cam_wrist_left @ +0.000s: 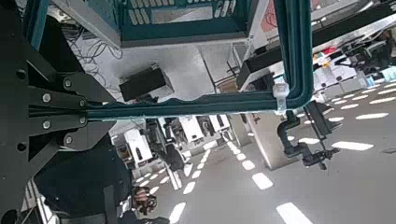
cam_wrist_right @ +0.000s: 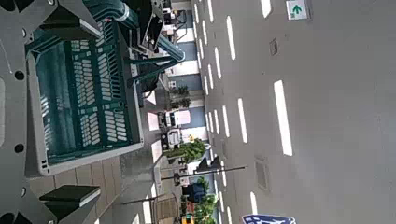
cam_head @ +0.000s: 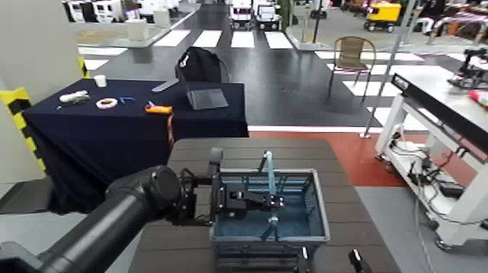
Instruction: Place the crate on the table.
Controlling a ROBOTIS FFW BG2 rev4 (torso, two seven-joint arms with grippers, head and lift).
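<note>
The grey-blue crate (cam_head: 294, 218) with mesh sides and a teal floor stands on the near half of the dark brown slatted table (cam_head: 247, 152). Its thin teal handle (cam_head: 269, 170) stands upright over the middle. My left gripper (cam_head: 263, 197) reaches in from the left over the crate's rim and is shut on the handle. In the left wrist view the handle bar (cam_wrist_left: 187, 105) runs out from between the black fingers (cam_wrist_left: 51, 98). My right gripper (cam_head: 328, 260) is open and empty at the table's front edge, just before the crate. Its fingers (cam_wrist_right: 70, 199) frame the crate's wall (cam_wrist_right: 79, 93).
A table draped in navy cloth (cam_head: 131, 127) stands behind to the left, with a laptop (cam_head: 207, 98) and small items on it. A white-framed workbench (cam_head: 443, 94) is at the right. A chair (cam_head: 352, 54) stands far back. Bare table top lies behind the crate.
</note>
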